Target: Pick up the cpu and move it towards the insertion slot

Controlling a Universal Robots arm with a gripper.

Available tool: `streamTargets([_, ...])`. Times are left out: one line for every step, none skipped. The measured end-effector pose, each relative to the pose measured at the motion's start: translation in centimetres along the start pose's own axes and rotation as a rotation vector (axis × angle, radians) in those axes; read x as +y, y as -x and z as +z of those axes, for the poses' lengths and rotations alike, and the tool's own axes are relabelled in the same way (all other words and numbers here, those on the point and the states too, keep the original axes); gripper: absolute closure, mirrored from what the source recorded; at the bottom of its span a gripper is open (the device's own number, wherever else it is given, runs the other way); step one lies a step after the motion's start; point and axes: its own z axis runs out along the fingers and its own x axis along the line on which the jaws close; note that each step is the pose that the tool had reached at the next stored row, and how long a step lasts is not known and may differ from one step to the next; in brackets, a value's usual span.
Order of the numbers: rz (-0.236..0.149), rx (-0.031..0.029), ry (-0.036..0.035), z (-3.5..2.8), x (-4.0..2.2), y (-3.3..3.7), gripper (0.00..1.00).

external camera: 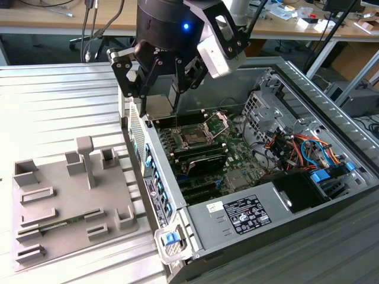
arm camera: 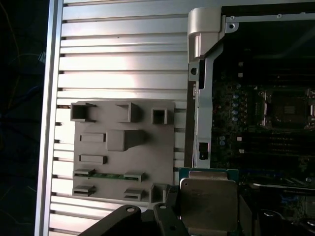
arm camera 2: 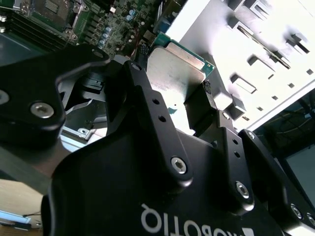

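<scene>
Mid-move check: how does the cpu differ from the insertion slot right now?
The cpu is pale and silvery on top; the insertion slot is dark inside a silver frame. The cpu is held in the air by the hand; the insertion slot sits fixed in the green board, its bracket raised. Both are square.

- In the exterior view, strong light whitens the ribbed table (external camera: 53, 100) beyond the grey tray (external camera: 71, 189); the tray's blocks throw soft, faint shadows.
- Beside the tray, the computer case (external camera: 302, 94) is dim inside.
- In the second wrist view the tray is blown out to white, the gripper (arm camera 2: 173, 78) is a near-black mass, and the cpu (arm camera 2: 179, 66) gleams pale.
- In the first wrist view, glare bands the table slats past the tray; off the table's edge all is near black.
</scene>
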Motion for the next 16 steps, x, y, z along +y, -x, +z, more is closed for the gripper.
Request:
streamTargets([0.000, 0.0000, -0.0001, 0.00, -0.01, 0.14, 0.45])
streamTargets([0.000, 0.0001, -0.0001, 0.01, -0.01, 0.25, 0.45])
streamTargets([0.000, 0.0001, -0.0001, 0.01, -0.02, 0.32, 0.45])
streamTargets([0.000, 0.0001, -0.0001, 0.01, -0.02, 0.38, 0.45])
streamTargets([0.000, 0.0000, 0.0000, 0.02, -0.03, 0.52, 0.45])
streamTargets([0.000, 0.0000, 0.0000, 0.03, -0.03, 0.62, 0.45])
streamTargets([0.000, 0.0001, 0.0000, 0.03, -0.04, 0.68, 0.45])
streamTargets([0.000, 0.0001, 0.0000, 0.03, -0.04, 0.77, 0.45])
streamTargets([0.000, 0.0000, -0.0001, 0.03, -0.05, 0.84, 0.45])
streamTargets([0.000, 0.0001, -0.0001, 0.03, -0.05, 0.94, 0.45])
streamTargets([0.000, 0.0001, -0.0001, 0.04, -0.06, 1.11, 0.45])
streamTargets([0.000, 0.0001, -0.0001, 0.05, -0.07, 1.23, 0.45])
streamTargets([0.000, 0.0001, -0.0001, 0.05, -0.07, 1.30, 0.45])
streamTargets([0.000, 0.0001, -0.0001, 0.05, -0.08, 1.37, 0.45])
streamTargets([0.000, 0.0000, 0.0000, 0.06, -0.08, 1.45, 0.45])
streamTargets([0.000, 0.0001, -0.0001, 0.06, -0.09, 1.51, 0.45])
